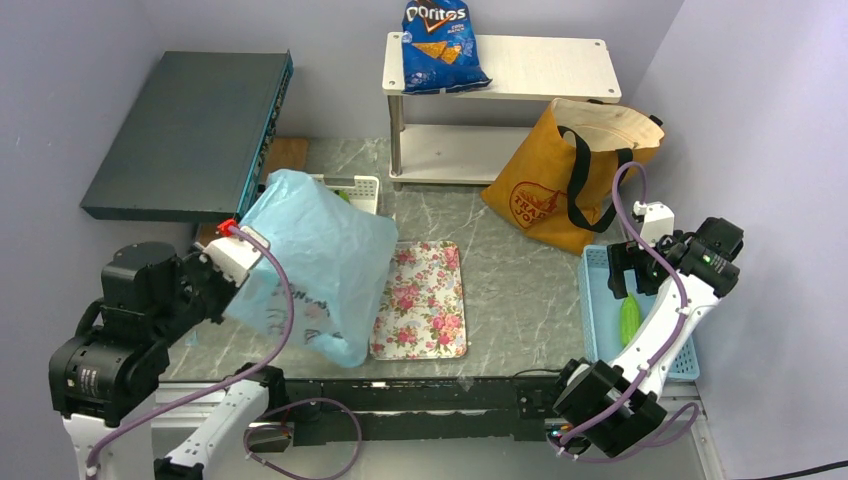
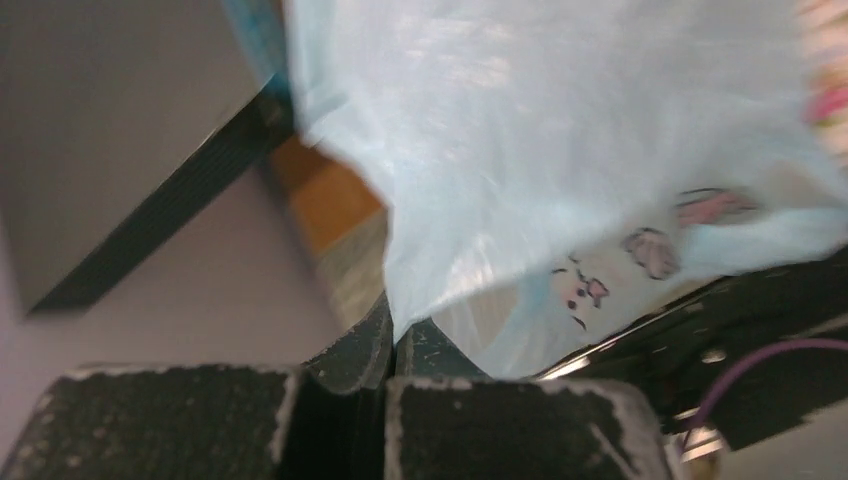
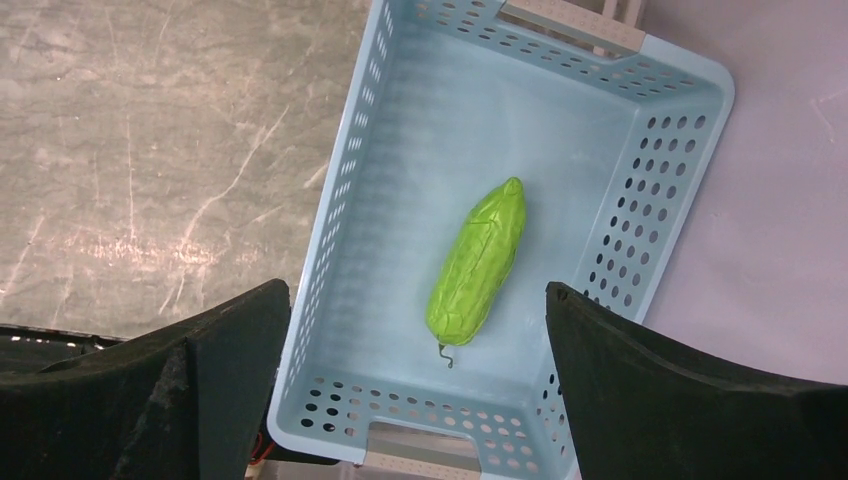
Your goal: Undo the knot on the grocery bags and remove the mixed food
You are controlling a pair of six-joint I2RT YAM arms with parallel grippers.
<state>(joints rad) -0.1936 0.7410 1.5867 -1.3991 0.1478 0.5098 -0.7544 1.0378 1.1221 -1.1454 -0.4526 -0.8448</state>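
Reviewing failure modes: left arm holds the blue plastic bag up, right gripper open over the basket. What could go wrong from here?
1. The left gripper pinches only a thin fold of the plastic bag; the film could slip or tear, dropping whatever is inside.
2. The bag hangs over the floral tray's left edge, so contents may miss it.
3. The right arm's purple cable loops beside the black strap of the tote; possible snag.

Readable print: two brand marks.
"Doritos" stood on the blue chip bag (image 1: pixel 440 45) on the shelf (image 1: pixel 545 65); the round red logo (image 1: pixel 536 205) on the orange tote (image 1: pixel 545 150) partly read "TRAD… JO…".
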